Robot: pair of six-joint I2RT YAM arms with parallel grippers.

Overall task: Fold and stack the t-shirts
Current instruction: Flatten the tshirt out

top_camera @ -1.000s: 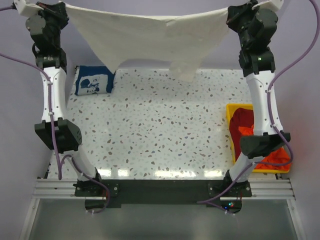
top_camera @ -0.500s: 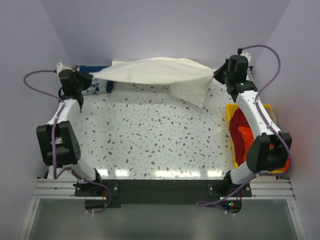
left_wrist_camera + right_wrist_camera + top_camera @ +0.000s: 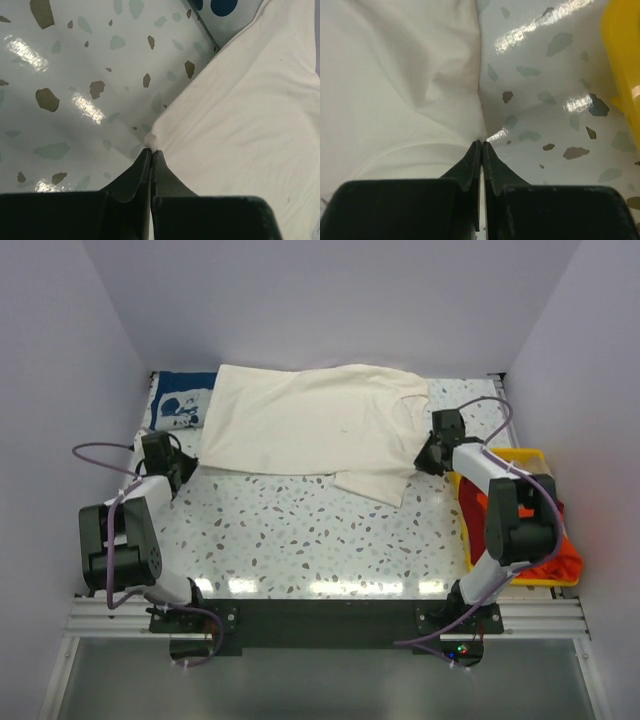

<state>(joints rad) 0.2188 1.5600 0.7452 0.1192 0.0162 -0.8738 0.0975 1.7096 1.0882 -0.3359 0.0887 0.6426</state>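
The large cream t-shirt point(image 3: 305, 425) lies spread flat across the back of the table, with one flap reaching toward the front right. My left gripper point(image 3: 190, 466) is low at its near-left corner and shut on that corner point(image 3: 151, 150). My right gripper point(image 3: 420, 462) is low at the shirt's right edge and shut on the cloth point(image 3: 482, 145). The cream cloth point(image 3: 240, 125) fills the right of the left wrist view and the left of the right wrist view point(image 3: 395, 90). A folded navy t-shirt point(image 3: 180, 400) with white print lies at the back left, partly under the cream one. The orange-red t-shirt point(image 3: 525, 535) sits crumpled in the bin.
A yellow plastic bin point(image 3: 500, 455) stands at the right edge of the speckled table point(image 3: 320, 540), close to my right arm; its wall point(image 3: 625, 75) shows in the right wrist view. Plain walls close in the back and both sides.
Both arms came down from high up. The cream shirt, which hung stretched in the air between them, now lies flat on the table, still pinched at both ends.
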